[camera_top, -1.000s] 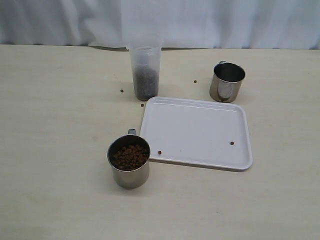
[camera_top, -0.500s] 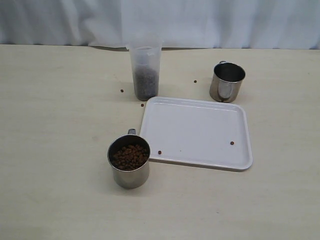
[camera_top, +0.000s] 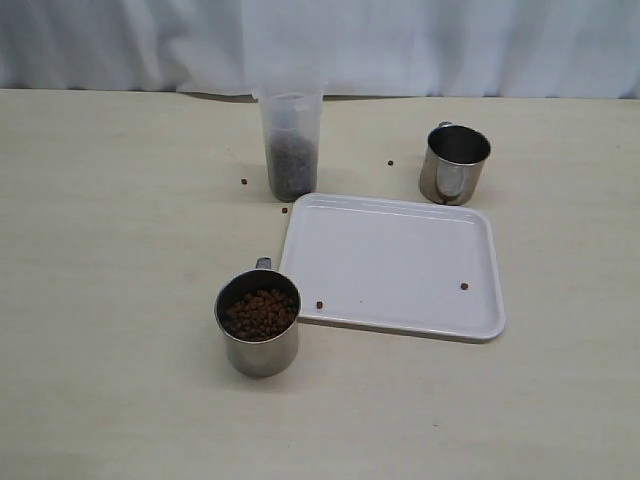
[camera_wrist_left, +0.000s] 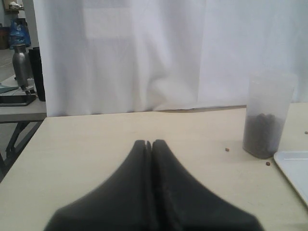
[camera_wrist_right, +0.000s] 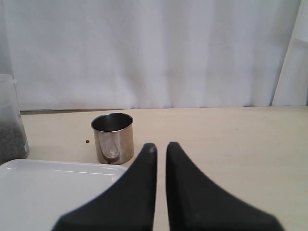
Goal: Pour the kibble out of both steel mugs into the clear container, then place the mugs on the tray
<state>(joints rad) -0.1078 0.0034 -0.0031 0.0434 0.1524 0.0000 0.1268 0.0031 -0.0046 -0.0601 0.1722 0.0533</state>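
The kibble-filled mug (camera_top: 258,322) stands upright at lower centre-left by the tray (camera_top: 400,262), handle toward the frame's top, the empty mug (camera_top: 455,163) upright at upper right, the left gripper (camera_wrist_left: 148,143) pinched together on nothing, and the right gripper (camera_wrist_right: 161,144) barely parted, also empty.

Exterior looks down; low wrist views share tray (camera_top: 390,250)

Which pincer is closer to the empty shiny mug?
Right, probably. The right pincer sits well short of the empty mug. The left pincer faces the curtain, the clear container off to its right; that mug is out of its view.
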